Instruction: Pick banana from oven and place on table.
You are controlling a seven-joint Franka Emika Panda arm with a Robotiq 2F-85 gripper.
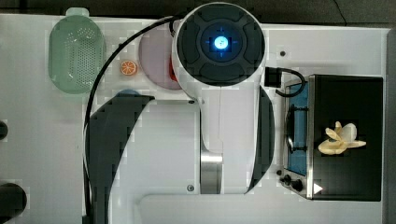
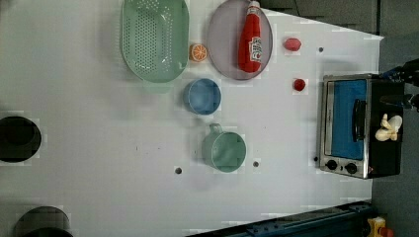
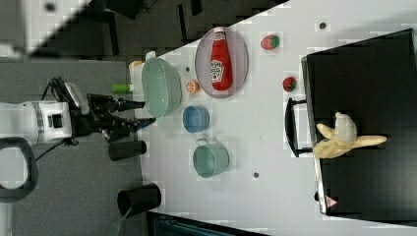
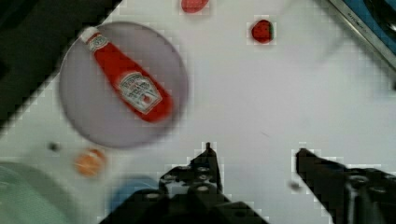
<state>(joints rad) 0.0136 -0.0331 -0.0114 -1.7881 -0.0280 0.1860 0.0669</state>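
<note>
The banana point(image 3: 342, 136) lies on the black top of the oven point(image 3: 373, 73), its peel strips spread out flat and nothing holding it. In the top view the banana point(image 1: 342, 138) sits toward the 3 o'clock side of the picture, on the oven point(image 1: 348, 177) roof, just past the blue glass door. The oven stands on the white table point(image 2: 99, 148). In the left view two small red strawberries point(image 2: 299, 84) lie on the table at about 10 o'clock from the oven. At 9 o'clock from the oven in the left view stands a green cup point(image 2: 225, 150), and a blue bowl point(image 2: 202, 96) sits just beside it. A red ketchup bottle point(image 2: 250, 39) lies on a round grey plate point(image 2: 220, 39). A small orange slice point(image 2: 198, 52) sits between that plate and a green strainer basket point(image 2: 154, 37). The gripper point(image 4: 254, 158) hangs over bare table, well apart from the banana. Its two black fingers point(image 4: 208, 161) stand wide apart with nothing between them. In the right view the gripper point(image 3: 140, 113) shows at 9 o'clock, far from the oven.
</note>
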